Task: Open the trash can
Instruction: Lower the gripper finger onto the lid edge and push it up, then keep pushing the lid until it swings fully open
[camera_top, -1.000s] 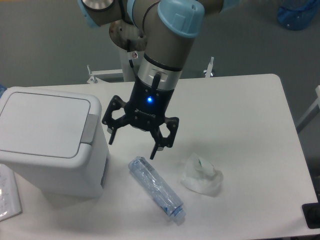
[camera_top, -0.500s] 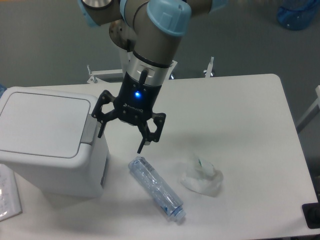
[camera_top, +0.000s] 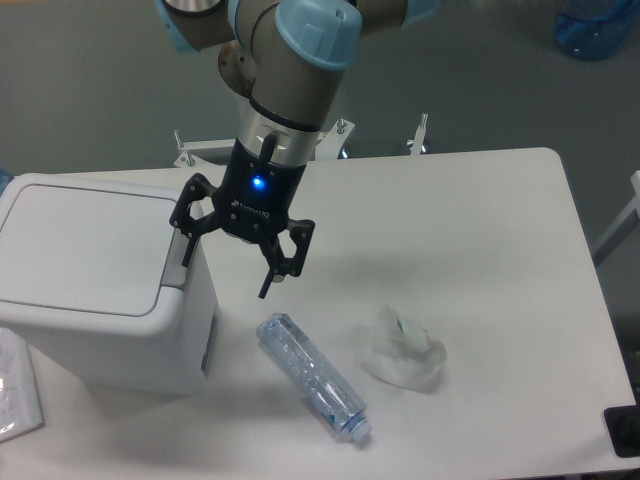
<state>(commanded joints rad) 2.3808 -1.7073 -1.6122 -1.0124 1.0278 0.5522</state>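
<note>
White trash can (camera_top: 95, 285), lid down, at the table's (camera_top: 480, 210) left edge.
Open gripper (camera_top: 226, 258) hangs at its latch side; plastic bottle (camera_top: 312, 378) and crumpled bag (camera_top: 402, 349) lie nearby.

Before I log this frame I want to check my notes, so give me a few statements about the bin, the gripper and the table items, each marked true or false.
1. The trash can has its lid shut. True.
2. The gripper is clamped on the bottle. False: it is open and holds nothing, hanging at the bin's right edge by the grey latch tab.
3. The plastic bottle lies on its side on the table. True.
4. The crumpled white wrapper sits inside the bin. False: it lies on the table, right of the bottle.
5. The bottle rests on the bin's lid. False: it lies on the table.
</note>
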